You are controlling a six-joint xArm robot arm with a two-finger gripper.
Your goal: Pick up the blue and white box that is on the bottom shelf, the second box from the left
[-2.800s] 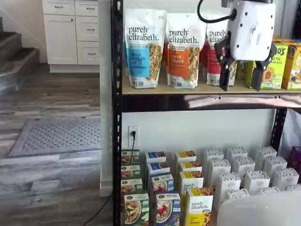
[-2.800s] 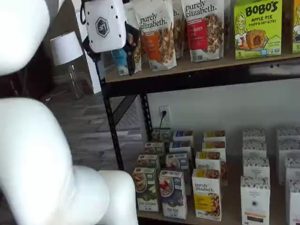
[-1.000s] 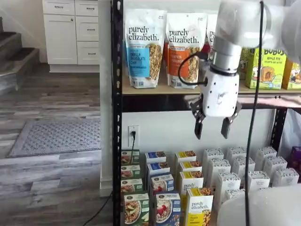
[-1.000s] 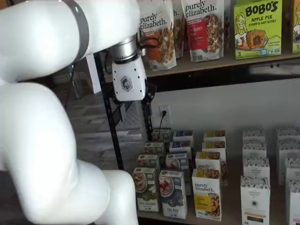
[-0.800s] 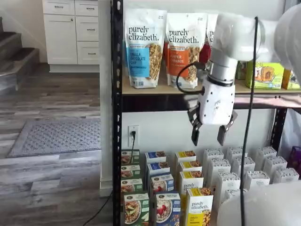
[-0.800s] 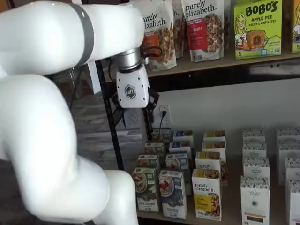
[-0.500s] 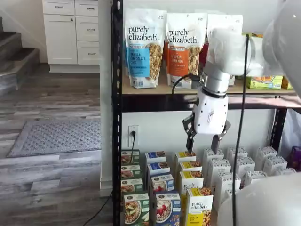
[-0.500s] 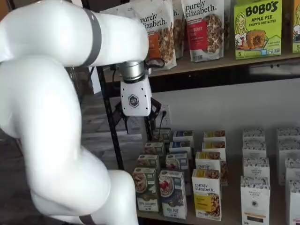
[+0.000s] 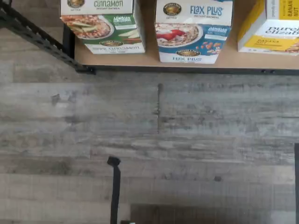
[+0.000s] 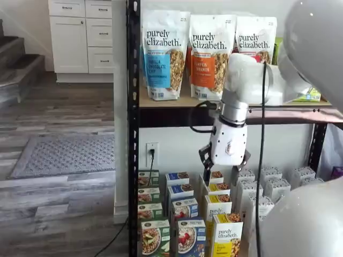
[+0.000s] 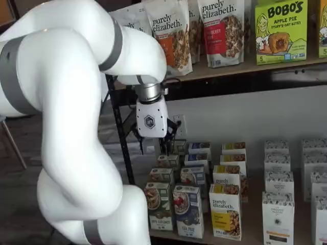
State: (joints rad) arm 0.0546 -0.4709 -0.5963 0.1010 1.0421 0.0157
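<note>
The blue and white box, lettered "Flax Plus", stands at the front edge of the bottom shelf (image 9: 224,60). It shows in the wrist view (image 9: 191,32) and in both shelf views (image 10: 191,238) (image 11: 188,212). My gripper (image 10: 224,170) hangs below the upper board, above the rear rows of cartons, and shows in both shelf views (image 11: 154,148). A gap shows between its two black fingers and it holds nothing. It is well above the blue and white box and touches no carton.
A green cinnamon carton (image 9: 100,25) stands left of the blue box and a yellow purely elizabeth carton (image 9: 273,28) right of it. White cartons (image 11: 278,214) fill the right side. A black post (image 10: 133,128) edges the rack. Granola bags (image 10: 163,53) stand on the upper board.
My gripper has come down from the upper shelf's height to below the upper board, moving toward the left columns of cartons. The cartons have not moved.
</note>
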